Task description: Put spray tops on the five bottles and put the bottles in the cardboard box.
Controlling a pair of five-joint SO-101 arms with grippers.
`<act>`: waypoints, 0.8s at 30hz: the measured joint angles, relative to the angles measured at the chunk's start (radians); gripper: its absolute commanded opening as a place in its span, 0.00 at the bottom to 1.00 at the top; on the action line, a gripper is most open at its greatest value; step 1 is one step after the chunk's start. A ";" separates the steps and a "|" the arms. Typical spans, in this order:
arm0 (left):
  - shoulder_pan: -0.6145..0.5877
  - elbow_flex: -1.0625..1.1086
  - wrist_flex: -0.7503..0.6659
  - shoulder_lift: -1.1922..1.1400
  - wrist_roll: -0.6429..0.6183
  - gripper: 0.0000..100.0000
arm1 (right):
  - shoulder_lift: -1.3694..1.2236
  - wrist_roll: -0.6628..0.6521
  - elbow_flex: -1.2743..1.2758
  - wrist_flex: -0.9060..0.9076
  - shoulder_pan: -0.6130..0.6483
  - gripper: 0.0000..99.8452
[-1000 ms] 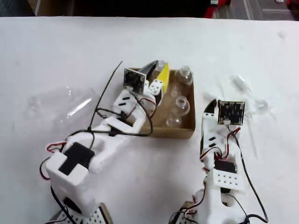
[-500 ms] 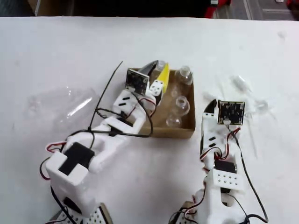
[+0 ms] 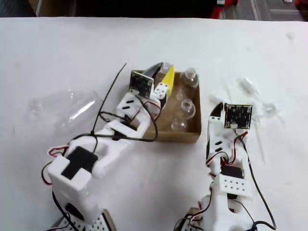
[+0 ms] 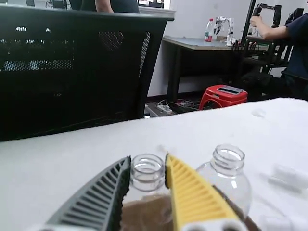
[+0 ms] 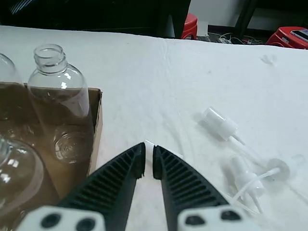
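Observation:
The cardboard box (image 3: 191,133) lies mid-table with several clear, capless bottles standing in it, among them one at the far right corner (image 3: 190,77) and one nearer (image 3: 186,109). At the box's far left corner my left gripper (image 3: 162,72) is shut on the neck of a clear bottle (image 4: 147,169), grey finger on one side and yellow finger (image 4: 190,192) on the other. A second bottle (image 4: 227,174) stands just beside it. My right gripper (image 5: 148,161) hangs shut just outside the box's right wall, holding nothing. White spray tops (image 5: 219,123) (image 3: 248,87) lie on the table beyond it.
A crumpled clear plastic bag (image 3: 62,108) lies on the white table left of the box. More spray tops with thin tubes (image 5: 246,176) are scattered to the right of the right arm. A black cable tie (image 3: 111,91) sticks up from the left arm.
The left wrist shifted very slightly to the right at the box's corner, still holding the bottle. The right arm has kept still.

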State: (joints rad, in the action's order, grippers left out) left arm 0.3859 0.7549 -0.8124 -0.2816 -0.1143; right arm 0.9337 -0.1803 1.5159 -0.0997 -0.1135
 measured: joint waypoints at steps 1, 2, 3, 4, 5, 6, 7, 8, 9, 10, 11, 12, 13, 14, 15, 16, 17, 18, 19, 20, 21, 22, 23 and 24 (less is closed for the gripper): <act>0.000 -0.009 -0.002 -0.017 0.000 0.02 | 0.000 0.000 0.000 0.000 0.000 0.02; 0.000 -0.015 -0.002 -0.029 0.000 0.02 | 0.000 0.000 0.000 0.000 0.000 0.02; 0.000 -0.026 -0.003 -0.041 0.002 0.02 | 0.000 0.000 0.000 0.000 0.000 0.02; 0.000 -0.038 -0.005 -0.052 0.002 0.02 | 0.000 0.000 0.000 0.000 0.000 0.02; 0.000 -0.049 -0.006 -0.061 0.003 0.02 | 0.000 0.000 0.000 0.000 0.000 0.02; 0.000 -0.055 -0.008 -0.066 0.005 0.02 | 0.000 0.000 0.000 0.000 0.000 0.02; 0.000 -0.058 -0.008 -0.068 0.005 0.02 | 0.000 0.000 0.000 0.000 0.000 0.02; 0.000 -0.061 -0.005 -0.069 0.005 0.02 | 0.000 0.000 0.000 0.000 0.000 0.02; 0.000 -0.061 -0.003 -0.069 0.005 0.02 | 0.000 0.000 0.000 0.000 0.000 0.02; 0.000 -0.061 -0.003 -0.069 0.006 0.02 | 0.000 0.000 0.000 0.000 0.000 0.02; 0.000 -0.061 -0.003 -0.069 0.006 0.02 | 0.000 0.000 0.000 0.000 0.000 0.02; 0.000 -0.061 -0.003 -0.069 0.006 0.02 | 0.000 0.000 0.000 0.000 0.000 0.02; 0.000 -0.061 -0.003 -0.069 0.006 0.02 | 0.000 0.000 0.000 0.000 0.000 0.02; 0.000 -0.061 -0.003 -0.069 0.006 0.02 | 0.000 0.000 0.000 0.000 0.000 0.02; 0.000 -0.061 -0.003 -0.069 0.006 0.02 | 0.000 0.000 0.000 0.000 0.000 0.02; 0.000 -0.061 -0.003 -0.069 0.006 0.02 | 0.000 0.000 0.000 0.000 0.000 0.02; 0.000 -0.061 -0.003 -0.069 0.006 0.02 | 0.000 0.000 0.000 0.000 0.000 0.02; 0.000 -0.061 -0.003 -0.069 0.006 0.02 | 0.000 0.000 0.000 0.000 0.000 0.02; 0.000 -0.061 -0.003 -0.069 0.006 0.02 | 0.000 0.000 0.000 0.000 0.000 0.02; 0.000 -0.061 -0.003 -0.069 0.006 0.02 | 0.000 0.000 0.000 0.000 0.000 0.02; 0.000 -0.061 -0.003 -0.069 0.006 0.02 | 0.000 0.000 0.000 0.000 0.000 0.02; 0.000 -0.061 -0.003 -0.069 0.006 0.02 | 0.000 0.000 0.000 0.000 0.000 0.02; 0.000 -0.061 -0.003 -0.069 0.006 0.02 | 0.000 0.000 0.000 0.000 0.000 0.02; 0.000 -0.061 -0.003 -0.069 0.006 0.02 | 0.000 0.000 0.000 0.000 0.000 0.02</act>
State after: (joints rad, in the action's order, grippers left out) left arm 0.3859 0.6935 -0.8155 -0.3506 -0.1082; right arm 0.9337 -0.1803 1.5159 -0.0997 -0.1135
